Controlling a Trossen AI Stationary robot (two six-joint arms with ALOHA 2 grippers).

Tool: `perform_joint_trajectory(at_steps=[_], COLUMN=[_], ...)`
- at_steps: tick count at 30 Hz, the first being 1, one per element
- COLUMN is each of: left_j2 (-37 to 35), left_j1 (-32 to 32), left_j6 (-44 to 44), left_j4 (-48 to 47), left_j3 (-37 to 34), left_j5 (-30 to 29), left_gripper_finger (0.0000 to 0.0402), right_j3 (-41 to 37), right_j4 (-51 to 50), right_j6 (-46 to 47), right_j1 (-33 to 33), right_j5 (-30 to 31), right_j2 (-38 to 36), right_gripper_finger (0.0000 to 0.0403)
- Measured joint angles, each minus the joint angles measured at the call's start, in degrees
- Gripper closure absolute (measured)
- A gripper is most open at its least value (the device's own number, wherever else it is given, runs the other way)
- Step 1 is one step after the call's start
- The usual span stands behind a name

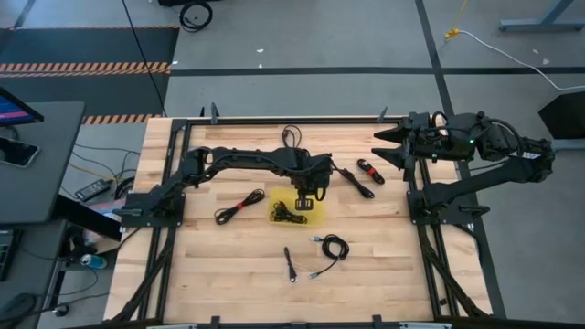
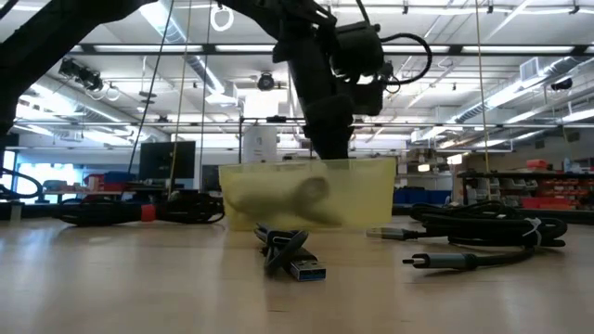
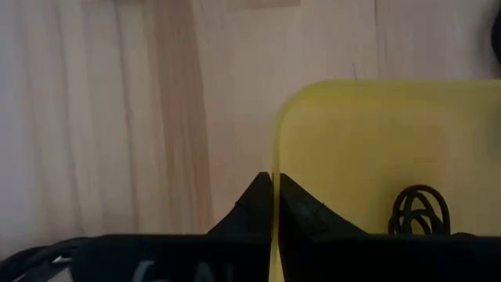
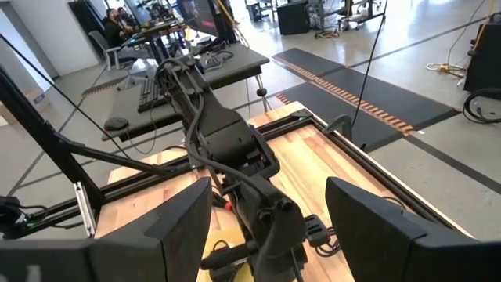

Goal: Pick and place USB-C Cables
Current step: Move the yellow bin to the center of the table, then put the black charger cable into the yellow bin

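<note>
Right at the middle of the light wooden plank desk [image 1: 238, 274], the left gripper [image 1: 308, 191] reaches down to the rim of a shallow translucent yellow plastic tray [image 1: 309, 216]. In the left wrist view its jaws are pinched shut on the tray's thin edge [image 3: 275, 157], one dark finger [image 3: 252, 205] on either side of the wall. A small black coiled USB-C cable [image 3: 420, 211] lies inside the tray; from above it shows as a dark bundle [image 1: 288, 213] at the tray's left end.

Other thin black USB-C cables lie scattered on the desk around the tray: one with a red tie [image 1: 239, 206] to the tray's left, one with red on it [image 1: 369, 171] to the upper right, another straight black one [image 1: 355, 182] just beside that, a loose coil with a silver plug [image 1: 331, 246] below the tray, a short straight one [image 1: 290, 263] near it, and a looped one [image 1: 292, 137] near the far edge. In the low view a cable with a silver USB plug [image 2: 295, 260] lies in front of the tray, and a thicker bundle [image 2: 483, 232] sits to its right.

The right gripper [image 1: 388, 146] waits over the desk's far right corner, well apart from the tray, with its jaws spread wide, as the right wrist view [image 4: 270, 227] shows.
</note>
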Motion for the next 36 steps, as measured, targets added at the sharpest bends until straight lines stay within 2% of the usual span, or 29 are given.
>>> perform_joint_trajectory(at_steps=[23,31,36], left_j2=[2.12,2.36,2.18], left_j1=[0.81,0.61,0.7], left_j6=[-1.8,-1.95,-1.93], left_j4=[4.05,3.28,-1.77], left_j3=[0.07,0.22,7.2], left_j5=[-0.59,-0.96,-0.93], left_gripper_finger=[0.0396,0.033,0.0308], right_j3=[0.0,0.0,0.0], right_j4=[0.04,0.0,-0.02], right_j6=[0.09,0.04,-0.06], right_j1=[0.0,0.0,0.0], right_j5=[-0.02,-0.02,-0.02], right_j2=[0.02,0.02,0.02], right_gripper_finger=[0.0147,0.0147,0.0147])
